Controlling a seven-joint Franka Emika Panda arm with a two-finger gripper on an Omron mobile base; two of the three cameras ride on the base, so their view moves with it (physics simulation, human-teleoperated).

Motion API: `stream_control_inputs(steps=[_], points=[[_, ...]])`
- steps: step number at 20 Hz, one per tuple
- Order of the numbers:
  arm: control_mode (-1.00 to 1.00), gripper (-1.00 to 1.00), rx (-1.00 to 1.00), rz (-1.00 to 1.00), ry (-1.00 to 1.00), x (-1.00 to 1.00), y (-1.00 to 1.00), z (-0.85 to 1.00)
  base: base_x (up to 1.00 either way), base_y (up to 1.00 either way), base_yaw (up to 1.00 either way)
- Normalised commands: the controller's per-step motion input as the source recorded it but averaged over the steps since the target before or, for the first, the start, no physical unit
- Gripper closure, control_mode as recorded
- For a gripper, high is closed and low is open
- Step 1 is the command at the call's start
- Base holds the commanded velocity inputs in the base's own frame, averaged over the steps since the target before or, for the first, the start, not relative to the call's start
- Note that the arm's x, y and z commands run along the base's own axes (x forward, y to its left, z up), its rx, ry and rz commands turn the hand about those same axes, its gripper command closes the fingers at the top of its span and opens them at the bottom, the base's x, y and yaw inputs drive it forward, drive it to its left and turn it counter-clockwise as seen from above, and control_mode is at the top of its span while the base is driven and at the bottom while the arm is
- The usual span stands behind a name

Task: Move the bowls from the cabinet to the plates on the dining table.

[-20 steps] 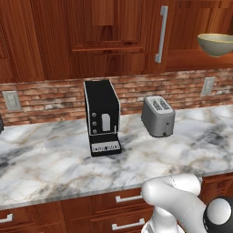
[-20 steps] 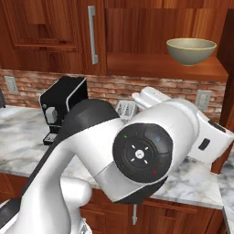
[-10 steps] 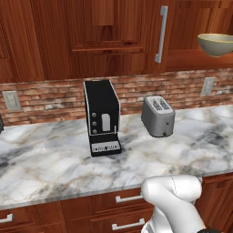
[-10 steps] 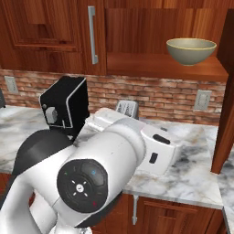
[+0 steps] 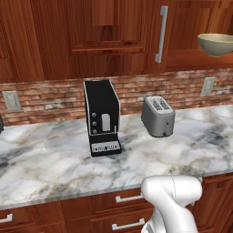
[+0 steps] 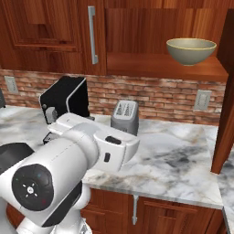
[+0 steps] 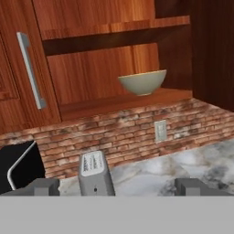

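- The round tan-beige bowl (image 5: 216, 44) (image 6: 191, 50) (image 7: 142, 82) sits upright, mouth up, on the lower shelf of the open dark red-brown wooden wall cabinet (image 5: 191, 59) (image 6: 151, 66) (image 7: 100, 103); being round, it has no long axis to speak of.
- In the right base view the bowl stands toward the right end of that shelf, near the cabinet's side wall, with bare shelf to its left.
- The closed cabinet door beside the opening carries a long vertical silver bar handle (image 5: 160, 34) (image 6: 93, 34) (image 7: 31, 69).
- The tool (image 7: 117, 186) has its two dark fingertips (image 7: 43, 186) spread wide apart; nothing is between them and they touch nothing.
- In the hand view the bowl lies above and well beyond the tool, slightly right of its middle.
- On the grey-white marble table (image 5: 54, 164) (image 6: 183, 160) below the cabinet stand a black boxy coffee machine (image 5: 102, 117) (image 6: 66, 98) and a silver two-slot toaster (image 5: 158, 115) (image 6: 125, 116) (image 7: 95, 173), against a red brick backsplash (image 5: 54, 91) (image 6: 160, 98).
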Motion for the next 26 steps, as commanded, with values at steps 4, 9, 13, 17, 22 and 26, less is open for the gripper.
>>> stream_control_inputs(steps=[4, 9, 13, 17, 22, 26], points=[[-1.00, -1.00, 0.05, 0.10, 0.00, 0.28, 0.30, 0.00, 0.00, 0.00, 0.00], [-1.00, -1.00, 0.06, 0.16, 0.00, 0.34, 0.17, 0.04, 0.00, 0.00, 0.00], [-1.00, -1.00, 0.05, 0.14, 0.00, 0.33, 0.25, 0.13, 0.00, 0.00, 0.00], [-1.00, -1.00, 0.01, 0.10, 0.00, 0.26, 0.38, 0.06, 0.00, 0.00, 0.00], [-1.00, -1.00, 0.00, 0.04, 0.00, 0.06, 0.43, 0.00, 0.00, 0.00, 0.00], [-1.00, -1.00, -0.04, 0.00, -0.06, 0.00, 0.30, 0.00, 0.00, 0.00, 0.00]])
